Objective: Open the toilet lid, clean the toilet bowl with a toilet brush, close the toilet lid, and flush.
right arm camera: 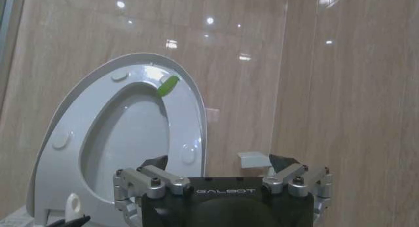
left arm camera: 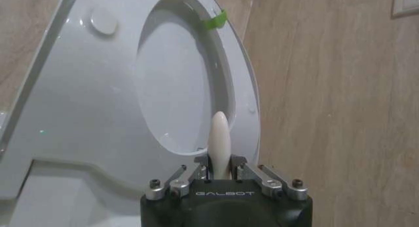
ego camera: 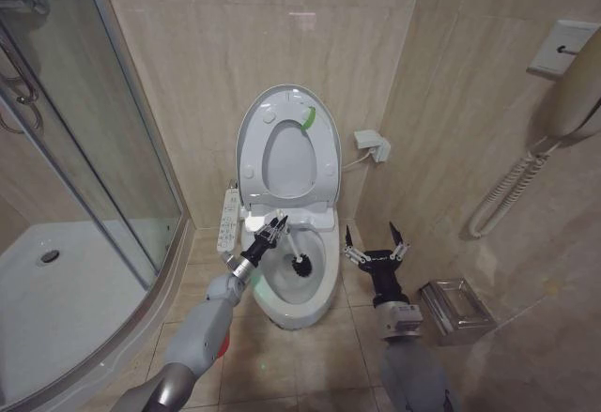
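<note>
The toilet lid (ego camera: 286, 144) stands raised against the back wall, its underside with round bumpers and a green strip facing me; it also appears as the lid (left arm camera: 85, 99) and the lid (right arm camera: 124, 134) in the wrist views. The white toilet bowl (ego camera: 324, 285) lies open below it. My left gripper (ego camera: 273, 232) hovers over the bowl's back-left rim, shut on the toilet brush's white handle (left arm camera: 219, 138). The brush's dark head (ego camera: 300, 265) is down inside the bowl. My right gripper (ego camera: 376, 246) waits open and holds nothing, to the right of the bowl; it appears again as the gripper (right arm camera: 222, 177).
A curved glass shower enclosure (ego camera: 103, 159) closes off the left side. The side button panel (ego camera: 227, 221) hangs at the bowl's left. A wall socket (ego camera: 374, 144) sits right of the lid, a corded wall unit (ego camera: 573, 93) on the right wall, and a metal box (ego camera: 455, 307) low at the right.
</note>
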You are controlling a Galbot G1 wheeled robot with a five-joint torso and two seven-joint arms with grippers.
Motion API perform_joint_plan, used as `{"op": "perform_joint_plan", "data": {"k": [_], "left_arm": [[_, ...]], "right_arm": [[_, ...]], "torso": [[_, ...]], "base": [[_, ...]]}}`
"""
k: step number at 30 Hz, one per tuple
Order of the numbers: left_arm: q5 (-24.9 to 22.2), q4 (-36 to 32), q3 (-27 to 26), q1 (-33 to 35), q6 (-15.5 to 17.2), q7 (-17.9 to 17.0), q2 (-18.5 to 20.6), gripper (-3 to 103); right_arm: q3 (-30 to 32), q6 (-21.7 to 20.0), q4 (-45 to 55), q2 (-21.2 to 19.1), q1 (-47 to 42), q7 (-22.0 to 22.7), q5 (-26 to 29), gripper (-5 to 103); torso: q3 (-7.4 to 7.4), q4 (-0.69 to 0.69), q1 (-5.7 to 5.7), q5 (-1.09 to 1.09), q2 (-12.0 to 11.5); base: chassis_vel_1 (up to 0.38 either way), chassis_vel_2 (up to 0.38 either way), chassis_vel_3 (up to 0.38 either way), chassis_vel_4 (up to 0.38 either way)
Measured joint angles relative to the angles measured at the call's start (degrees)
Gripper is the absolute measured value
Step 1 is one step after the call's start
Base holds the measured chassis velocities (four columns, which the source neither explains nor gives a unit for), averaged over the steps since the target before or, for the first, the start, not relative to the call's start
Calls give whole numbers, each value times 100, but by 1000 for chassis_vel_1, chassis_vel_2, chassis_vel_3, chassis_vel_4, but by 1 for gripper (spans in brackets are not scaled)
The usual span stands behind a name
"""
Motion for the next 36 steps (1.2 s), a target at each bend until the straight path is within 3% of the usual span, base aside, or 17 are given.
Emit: {"op": "perform_joint_plan", "data": {"k": [36], "left_arm": [[28,-112,9,104,57,99,78,20]], "right_arm": [[0,0,0,0,0,0,0,100]], "torso": [[0,0,-1,0,0]], "base": [[0,0,0,0]]}}
